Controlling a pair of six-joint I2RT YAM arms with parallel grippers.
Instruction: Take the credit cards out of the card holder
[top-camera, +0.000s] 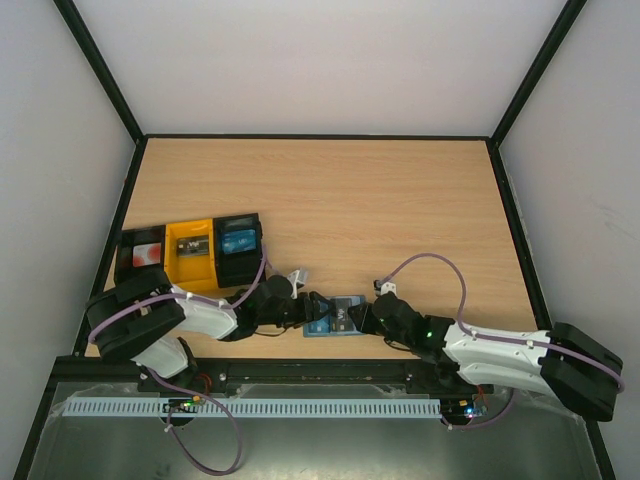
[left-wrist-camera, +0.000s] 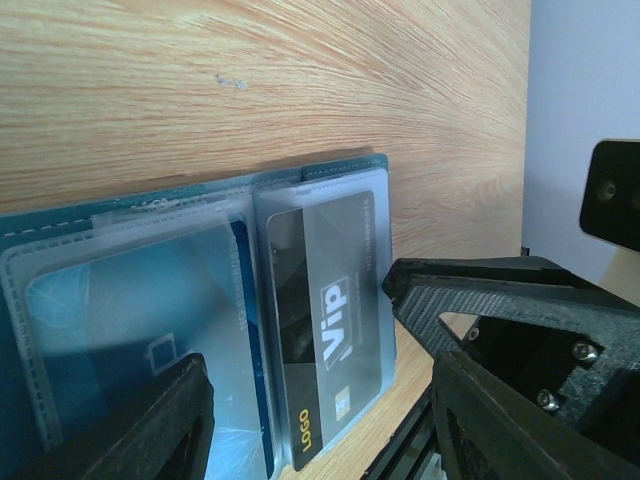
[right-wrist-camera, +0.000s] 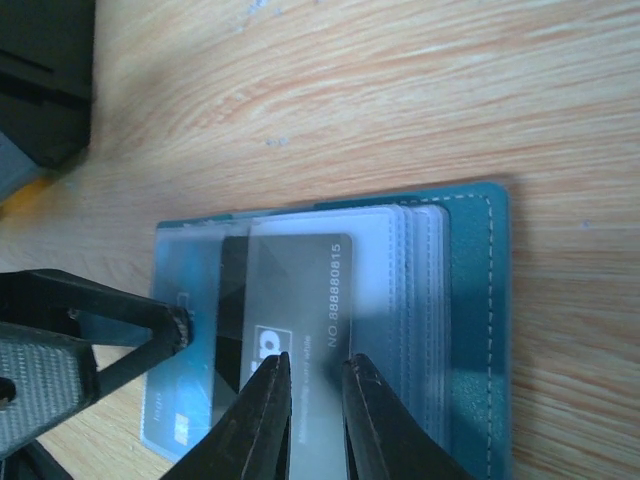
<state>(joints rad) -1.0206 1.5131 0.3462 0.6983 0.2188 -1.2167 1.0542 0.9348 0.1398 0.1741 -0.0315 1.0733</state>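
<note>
The teal card holder (top-camera: 335, 318) lies open near the table's front edge, between both grippers. Its clear sleeves hold a black "VIP" card (left-wrist-camera: 330, 340) and a blue card (left-wrist-camera: 120, 330). My left gripper (left-wrist-camera: 295, 330) is open, its fingers straddling the sleeves with the black card between them. One left fingertip (right-wrist-camera: 172, 326) touches the blue card's sleeve. My right gripper (right-wrist-camera: 315, 362) rests its tips on the sleeve over the black card (right-wrist-camera: 290, 290). Its jaws stand nearly together, with a narrow gap and nothing gripped. The holder's teal cover (right-wrist-camera: 470, 300) lies to the right of those tips.
Three box trays stand in a row at the left: black (top-camera: 140, 252), yellow (top-camera: 190, 250) and black (top-camera: 238, 245), each with something in it. The table's front edge (left-wrist-camera: 420, 400) runs just beside the holder. A black frame borders the table.
</note>
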